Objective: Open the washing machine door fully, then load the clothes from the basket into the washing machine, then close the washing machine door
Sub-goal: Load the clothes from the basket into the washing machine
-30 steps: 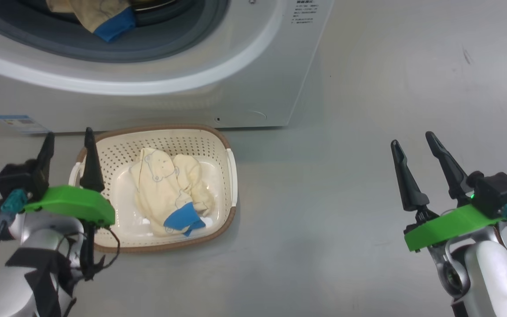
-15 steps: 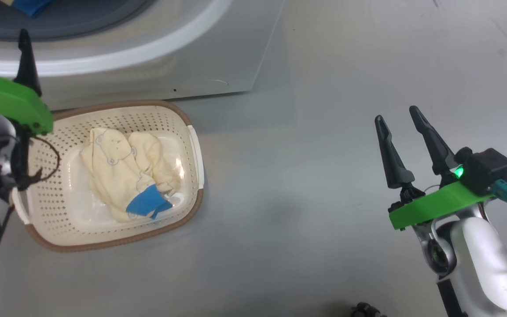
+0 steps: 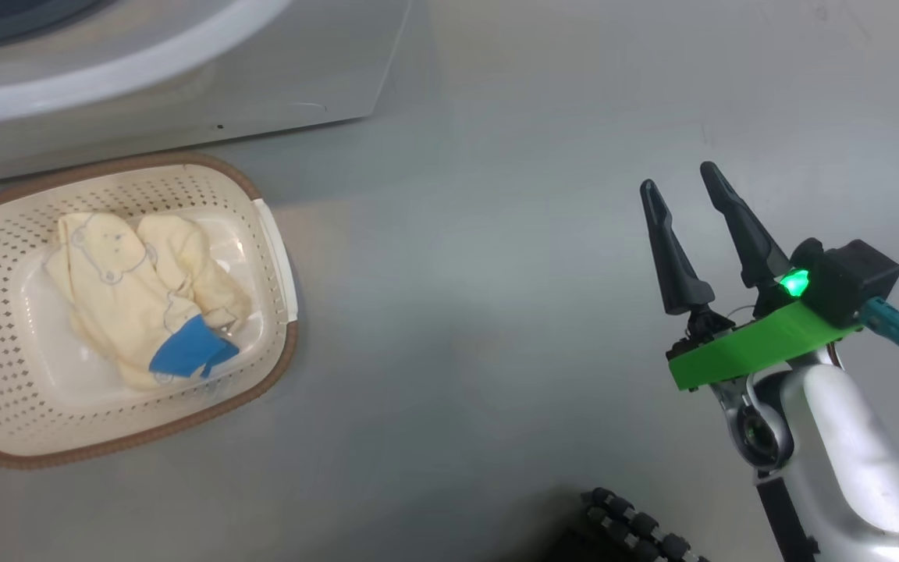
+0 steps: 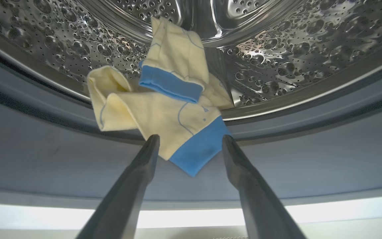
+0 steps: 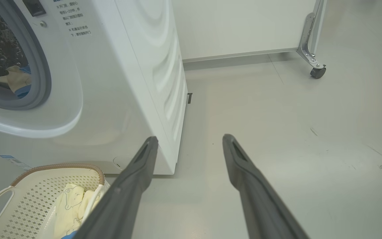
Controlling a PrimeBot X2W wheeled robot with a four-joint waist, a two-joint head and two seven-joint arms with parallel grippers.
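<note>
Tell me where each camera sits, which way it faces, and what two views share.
Head view: on the head, facing down at the floor, the basket of clothes and the washing machine front; the open right tool shows.
Left wrist view: on the left wrist, facing into the drum, a garment lying over its lip; the open left tool shows.
Right wrist view: on the right wrist, facing the machine's corner and floor; the right tool's fingers show.
Shared: head and right wrist views both show the basket.
</note>
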